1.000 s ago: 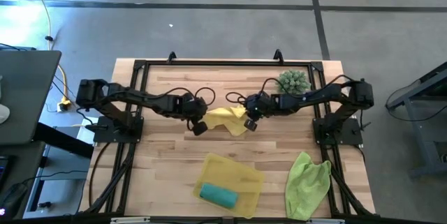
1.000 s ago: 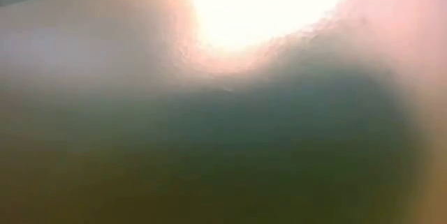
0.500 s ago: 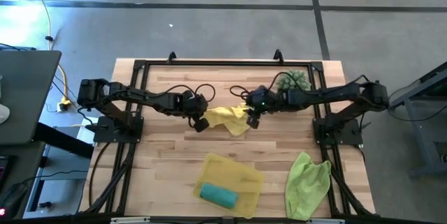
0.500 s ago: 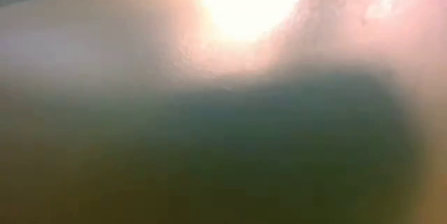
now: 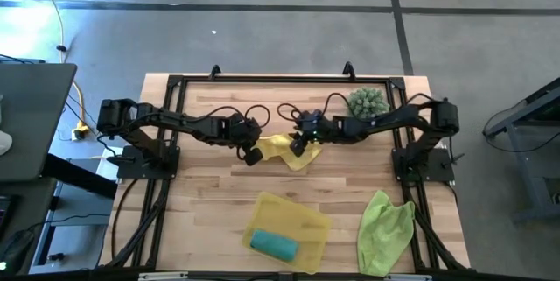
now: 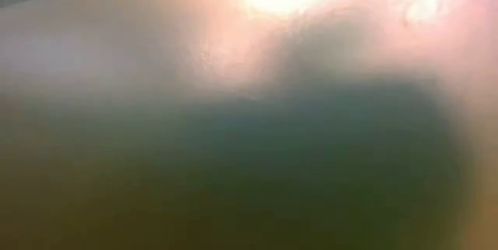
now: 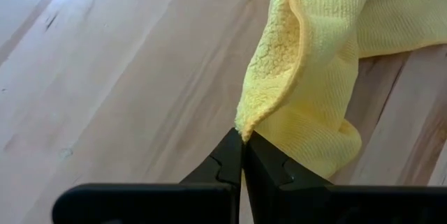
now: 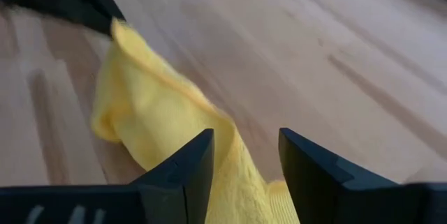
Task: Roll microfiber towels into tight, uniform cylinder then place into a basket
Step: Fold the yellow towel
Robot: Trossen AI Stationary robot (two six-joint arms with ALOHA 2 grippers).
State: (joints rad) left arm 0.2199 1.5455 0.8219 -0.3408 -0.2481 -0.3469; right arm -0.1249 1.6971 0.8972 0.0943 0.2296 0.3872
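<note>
Our left gripper (image 7: 242, 140) pinches the yellow towel's (image 7: 314, 77) corner — soft, floppy stuff; right gripper (image 8: 246, 155) fingers gape over it — we'd grab an edge.

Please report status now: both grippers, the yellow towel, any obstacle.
Left gripper shut on yellow towel corner. Right gripper open over it. No obstacle seen.
</note>
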